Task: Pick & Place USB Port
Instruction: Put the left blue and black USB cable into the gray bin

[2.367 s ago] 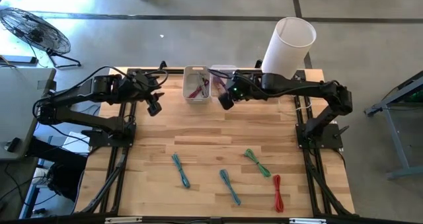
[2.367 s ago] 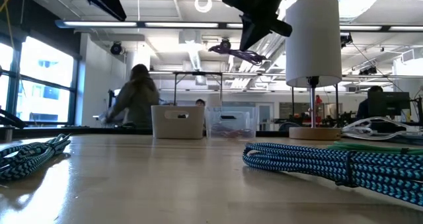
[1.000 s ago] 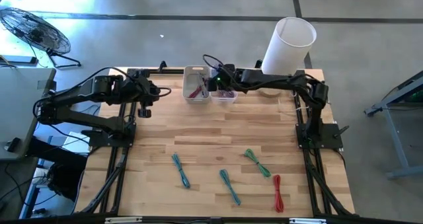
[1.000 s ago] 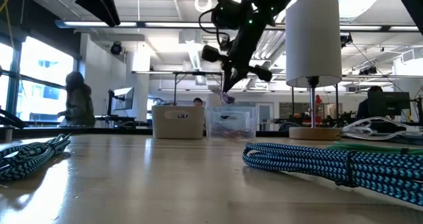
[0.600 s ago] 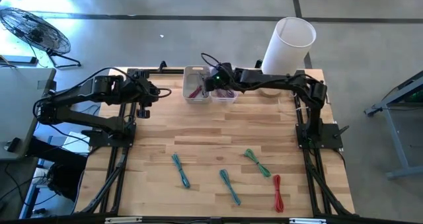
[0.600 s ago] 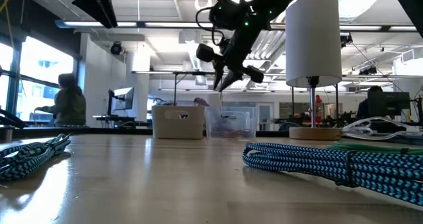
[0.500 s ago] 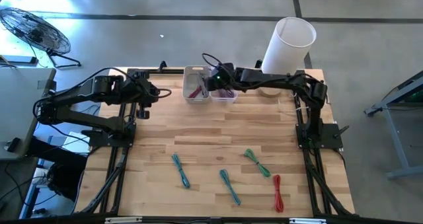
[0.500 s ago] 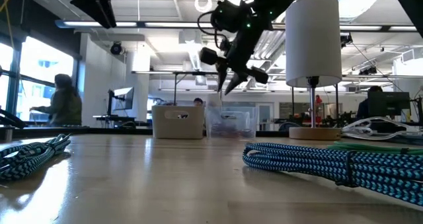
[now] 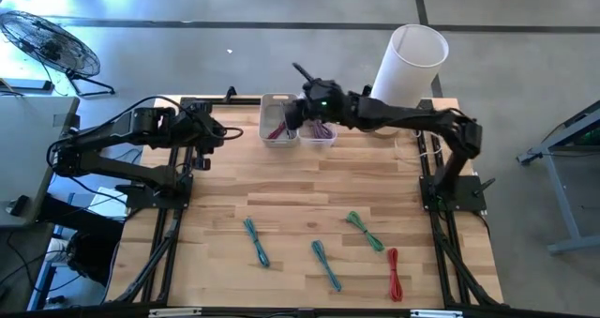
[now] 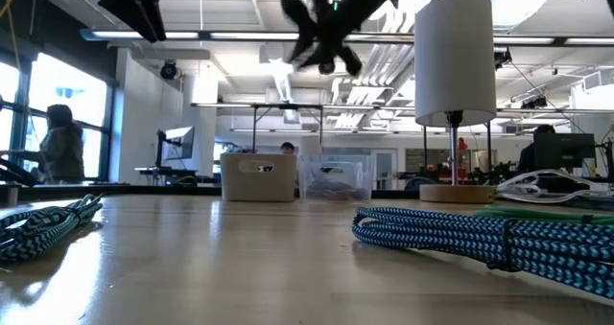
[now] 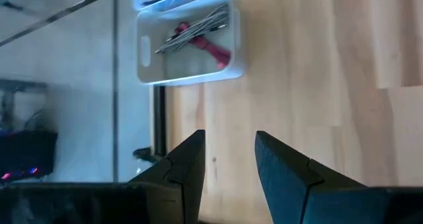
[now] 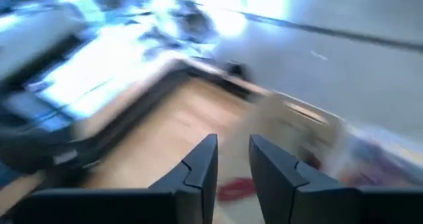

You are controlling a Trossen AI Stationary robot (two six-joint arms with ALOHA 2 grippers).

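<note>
Nearest you, along the front of the wooden table [image 9: 309, 187], four bundled cables lie apart from one another: a blue cable [image 9: 256, 241] on the left, a second blue cable [image 9: 326, 265] beside it, a green cable [image 9: 366, 231], and a red cable [image 9: 395, 273] at the right. These look like what is left to move, so plan on one of them as the next pick.

Further back, the left gripper [image 9: 208, 133] waits above the table's left rear area. Its wrist view shows the fingers [image 11: 188, 164] parted with nothing between them.

At the back edge, two small bins sit side by side: a white bin [image 9: 277, 121] holding red and grey cable, and a clear bin [image 9: 319, 130] with a purple cable [image 9: 322, 130] inside. The right gripper [image 9: 292, 119] hovers above these bins. In its own wrist view the fingers [image 12: 198, 171] stand a little apart and hold nothing, so the drop appears done.

For the next move, the right arm is already clear of the bin walls, so swing it forward, and keep away from the white tube [image 9: 409, 67] standing at the rear right. Come down over the chosen cable's middle, fingers set across the bundle, so it does not slide out when you close.
</note>
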